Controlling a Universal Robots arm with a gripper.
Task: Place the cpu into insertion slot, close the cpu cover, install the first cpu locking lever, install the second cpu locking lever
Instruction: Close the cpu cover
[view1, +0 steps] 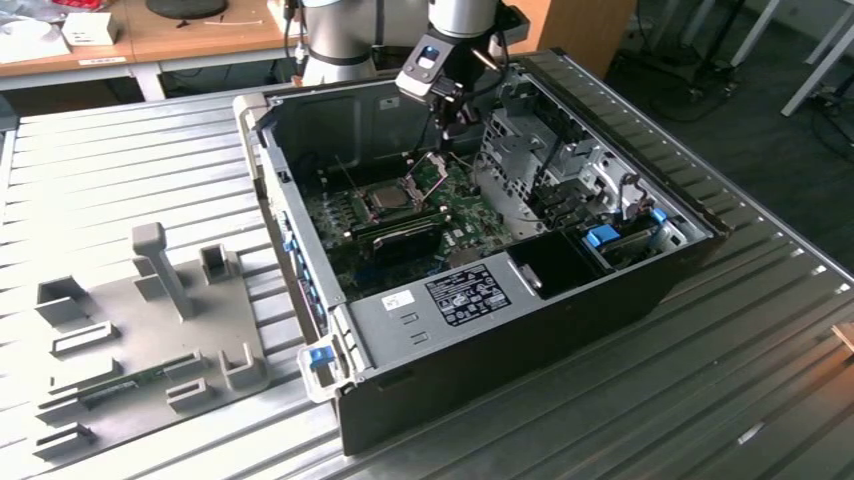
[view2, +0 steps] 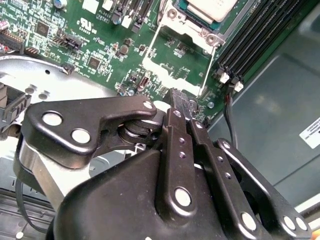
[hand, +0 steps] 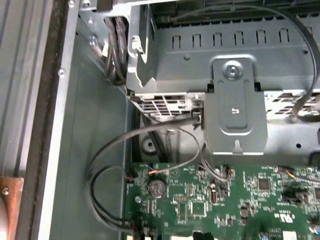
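As the arm reaches down from the far side in the exterior view, its gripper (view1: 451, 118) hangs inside the open computer case (view1: 534, 330), which lies on a ribbed metal table (view1: 747, 380). The cpu (view1: 388, 199) lies flat in the insertion slot (view1: 360, 207) on the green circuit board (view1: 461, 228). The cpu cover (view1: 430, 172) stands raised at the slot's far right edge, not yet folded down. The gripper is just above the cover's upper edge; whether they touch cannot be told from here. A white-and-black label sticker (view1: 467, 295) sits on the case's near part. A grey fixture tray (view1: 147, 330) lies on the table well to the exterior view's left.

In the second wrist view the gripper (view2: 181, 100) has its two black fingers (view2: 175, 125) drawn together, with no gap at the tips and nothing seen between them. The tips are just beside the free edge of the cpu cover (view2: 152, 60), through whose cut-out the circuit board (view2: 100, 45) shows. Beyond it the cpu (view2: 210, 7) rests in the insertion slot (view2: 195, 25), beside the long black memory slots (view2: 255, 35).

In the first wrist view a grey metal drive cage (hand: 235, 110) stands over the circuit board (hand: 225, 200), with black cables (hand: 110, 150) looping beside a coin battery (hand: 158, 188).
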